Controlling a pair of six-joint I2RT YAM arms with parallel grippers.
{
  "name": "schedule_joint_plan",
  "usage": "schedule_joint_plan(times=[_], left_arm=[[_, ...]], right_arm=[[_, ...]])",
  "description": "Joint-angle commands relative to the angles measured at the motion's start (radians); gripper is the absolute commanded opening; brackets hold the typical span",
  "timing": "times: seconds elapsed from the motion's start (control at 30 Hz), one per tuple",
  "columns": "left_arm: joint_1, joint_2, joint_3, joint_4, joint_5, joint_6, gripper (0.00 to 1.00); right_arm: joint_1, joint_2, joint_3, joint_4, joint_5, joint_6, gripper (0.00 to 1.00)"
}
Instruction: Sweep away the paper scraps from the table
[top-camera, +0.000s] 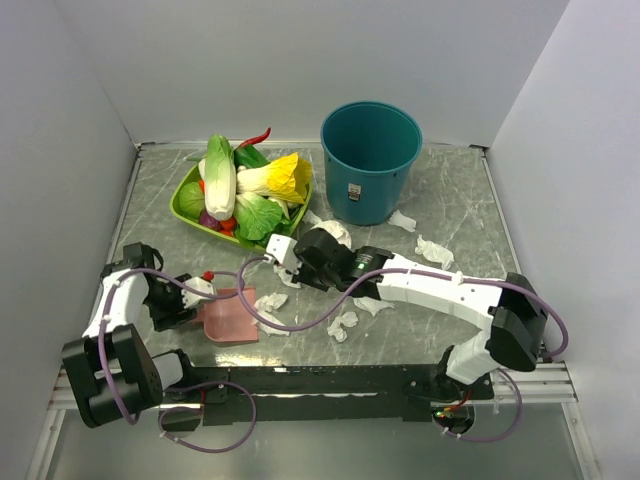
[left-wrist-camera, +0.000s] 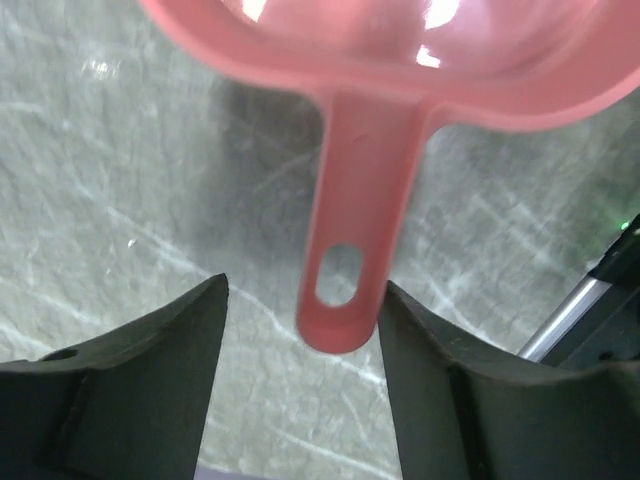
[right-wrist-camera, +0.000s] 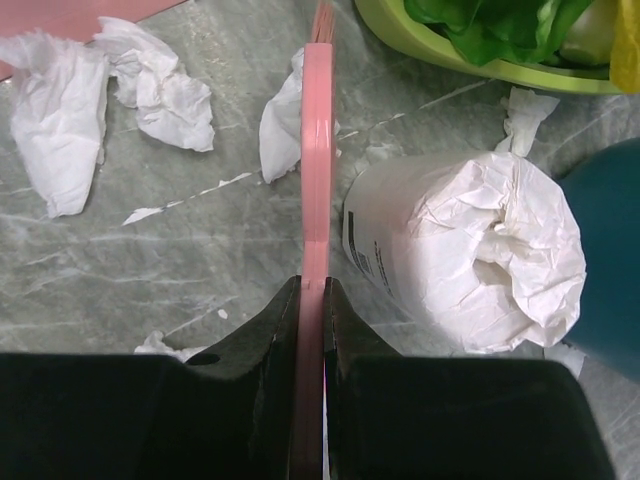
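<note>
Several crumpled white paper scraps (top-camera: 270, 300) lie on the grey marble table (top-camera: 450, 200), between the pink dustpan (top-camera: 228, 318) and the teal bucket. In the right wrist view, scraps (right-wrist-camera: 60, 100) lie ahead of the fingers. My right gripper (top-camera: 290, 262) is shut on a thin pink brush handle (right-wrist-camera: 316, 150), which points at the scraps; its jaws (right-wrist-camera: 311, 285) clamp it edge-on. My left gripper (top-camera: 195, 295) is open. The dustpan's handle (left-wrist-camera: 360, 200) lies between its fingers (left-wrist-camera: 303, 290), close against the right one, with a gap to the left one.
An upright white tissue roll (top-camera: 335, 235) stands just right of the brush (right-wrist-camera: 470, 250). A green tray (top-camera: 185, 200) of vegetables sits at the back left. A teal bucket (top-camera: 370, 160) stands at the back centre. More scraps (top-camera: 432, 250) lie right of the bucket.
</note>
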Motion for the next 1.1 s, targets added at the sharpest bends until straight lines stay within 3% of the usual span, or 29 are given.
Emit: schedule_joint_plan(times=[0.0, 0.3, 0.43, 0.53, 0.83, 1.07], left_arm=[[0.005, -0.025, -0.027, -0.006, 0.109, 0.061, 0.60], [-0.010, -0.033, -0.006, -0.072, 0.094, 0.074, 0.28], [-0.065, -0.050, -0.013, -0.076, 0.043, 0.039, 0.10], [-0.107, -0.068, -0.019, -0.073, 0.019, 0.012, 0.03], [-0.226, -0.001, 0.027, -0.089, 0.014, -0.123, 0.01], [-0.257, 0.030, 0.093, -0.121, 0.064, -0.151, 0.01]], right_arm=[[-0.006, 0.054, 0.036, 0.051, 0.018, -0.013, 0.00], [-0.010, 0.103, 0.073, -0.023, -0.128, 0.071, 0.00], [-0.011, 0.104, 0.085, -0.057, -0.205, 0.137, 0.00], [-0.011, 0.109, 0.093, -0.072, -0.266, 0.198, 0.00], [-0.045, 0.169, 0.176, -0.055, -0.493, 0.335, 0.00], [-0.097, 0.193, 0.226, -0.058, -0.555, 0.349, 0.00]])
